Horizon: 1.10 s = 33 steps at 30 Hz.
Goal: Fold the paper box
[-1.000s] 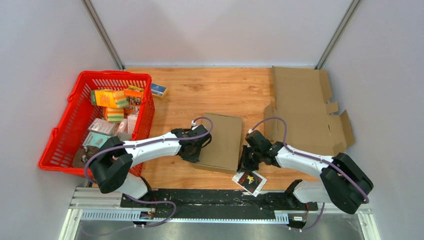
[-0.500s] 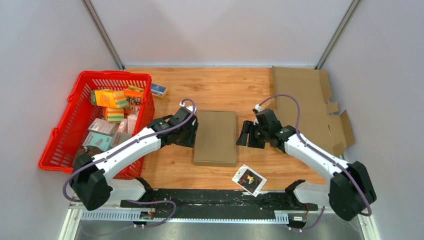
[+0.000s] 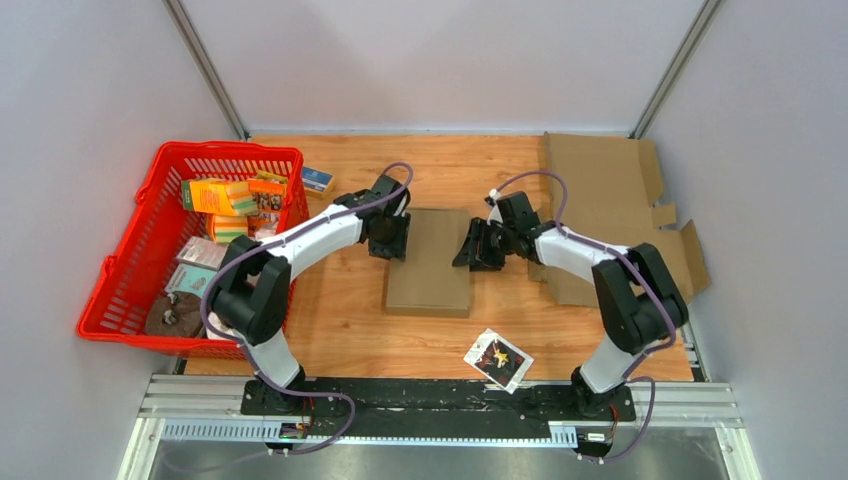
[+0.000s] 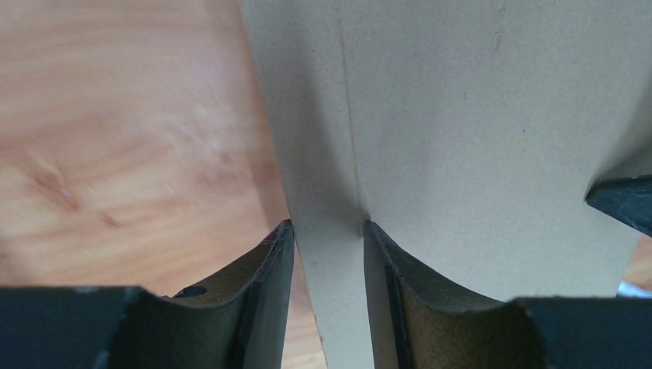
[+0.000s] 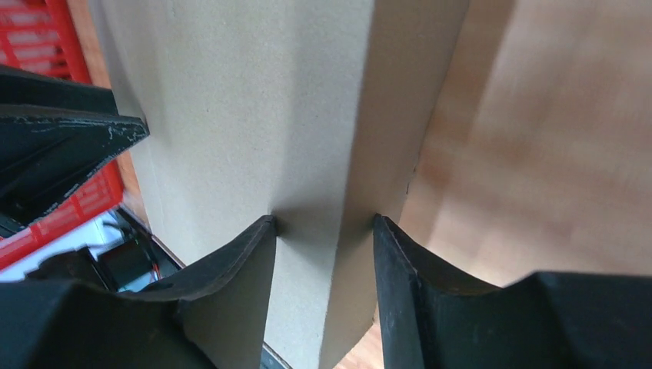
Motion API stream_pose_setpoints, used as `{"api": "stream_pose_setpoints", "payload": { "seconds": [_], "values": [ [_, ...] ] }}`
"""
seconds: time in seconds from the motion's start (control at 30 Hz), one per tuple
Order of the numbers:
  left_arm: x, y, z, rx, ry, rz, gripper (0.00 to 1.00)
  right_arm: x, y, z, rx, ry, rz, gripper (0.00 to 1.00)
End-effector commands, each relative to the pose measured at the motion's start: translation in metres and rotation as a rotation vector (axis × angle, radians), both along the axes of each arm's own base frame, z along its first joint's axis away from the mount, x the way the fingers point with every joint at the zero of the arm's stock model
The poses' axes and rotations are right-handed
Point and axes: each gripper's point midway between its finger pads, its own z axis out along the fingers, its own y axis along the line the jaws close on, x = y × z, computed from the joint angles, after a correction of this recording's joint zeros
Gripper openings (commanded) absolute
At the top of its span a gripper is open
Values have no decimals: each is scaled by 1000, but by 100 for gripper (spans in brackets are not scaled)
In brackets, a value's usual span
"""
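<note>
Clamping left pincer (image 4: 327, 231) on paper box (image 3: 430, 262) 9 o'clock wall, right pincer (image 5: 323, 219) on 3 o'clock wall, mid table (image 3: 350, 320). Could buckle or skew walls if squeezed unevenly. Counting two pincers, one box, one flat cardboard sheet (image 3: 610, 220) at 2 o'clock, one basket (image 3: 130, 290) at 9.
</note>
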Motion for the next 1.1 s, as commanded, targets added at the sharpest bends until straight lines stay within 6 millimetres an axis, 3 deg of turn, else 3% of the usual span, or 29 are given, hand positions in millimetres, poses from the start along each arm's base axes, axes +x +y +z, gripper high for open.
{"api": "stream_pose_setpoints", "payload": {
  "seconds": [0.0, 0.03, 0.07, 0.1, 0.13, 0.17, 0.23, 0.27, 0.3, 0.33, 0.37, 0.4, 0.43, 0.47, 0.53, 0.57, 0.6, 0.63, 0.7, 0.77, 0.8, 0.83, 0.87, 0.9, 0.93, 0.97, 1.0, 1.03, 1.07],
  "values": [
    [56, -14, 12, -72, -85, 21, 44, 70, 30, 18, 73, -141, -2, 48],
    [68, -4, 12, -61, -86, 49, 44, 81, 33, 15, 68, -145, -6, 47],
    [84, -4, 14, -55, -99, 59, 43, 104, 45, 36, 95, -203, -3, 47],
    [93, -1, 15, -50, -100, 71, 42, 113, 49, 37, 92, -203, 2, 47],
    [102, 10, 4, -15, -76, 87, 42, 123, 51, 16, 66, -175, -1, 47],
    [121, 9, 17, -18, -116, 95, 42, 147, 62, 38, 92, -237, -3, 48],
    [138, 26, 4, 63, -100, 118, 42, 167, 72, 21, 86, -216, -9, 48],
    [161, 30, 21, 56, -148, 141, 41, 176, 77, 18, 91, -215, -14, 48],
    [169, 32, 21, 63, -149, 149, 40, 198, 88, 40, 127, -276, -16, 48],
    [175, 38, 10, 91, -129, 156, 40, 206, 94, 41, 140, -285, -12, 48],
    [191, 43, 25, 87, -171, 176, 40, 214, 99, 19, 137, -249, -22, 48],
    [197, 46, 25, 103, -178, 181, 40, 230, 110, 42, 175, -299, -18, 48],
    [205, 51, 19, 135, -184, 180, 40, 236, 115, 40, 187, -300, -21, 48],
    [219, 52, 31, 129, -224, 187, 41, 244, 120, 29, 189, -295, -35, 48],
    [231, 64, 22, 160, -211, 194, 41, 267, 133, 49, 247, -362, -59, 48],
    [244, 63, 39, 151, -253, 197, 41, 273, 138, 35, 261, -337, -70, 48],
    [247, 74, 39, 177, -243, 211, 42, 276, 141, 37, 264, -334, -71, 48],
    [252, 82, 37, 213, -249, 213, 43, 283, 144, 53, 278, -367, -75, 48],
    [261, 93, 57, 254, -294, 221, 48, 284, 140, 57, 255, -362, -89, 54],
    [266, 110, 86, 334, -359, 239, 54, 280, 124, 55, 182, -331, -103, 68],
    [261, 117, 94, 365, -357, 238, 57, 281, 107, 76, 119, -388, -115, 74],
    [257, 123, 119, 381, -395, 256, 60, 284, 85, 82, 65, -392, -148, 80],
    [253, 124, 133, 372, -412, 261, 65, 271, 65, 63, -6, -339, -159, 90],
    [247, 124, 145, 356, -423, 263, 69, 264, 41, 69, -73, -339, -184, 97],
    [238, 122, 177, 313, -471, 268, 71, 256, 13, 100, -128, -401, -186, 100],
    [230, 119, 186, 299, -478, 261, 72, 232, -13, 84, -231, -335, -177, 100],
    [222, 117, 197, 280, -489, 256, 73, 219, -34, 83, -309, -321, -187, 100],
    [209, 113, 224, 226, -526, 255, 72, 208, -66, 110, -390, -365, -233, 100],
    [199, 104, 233, 192, -529, 240, 71, 186, -82, 104, -436, -306, -226, 100]
  ]
}}
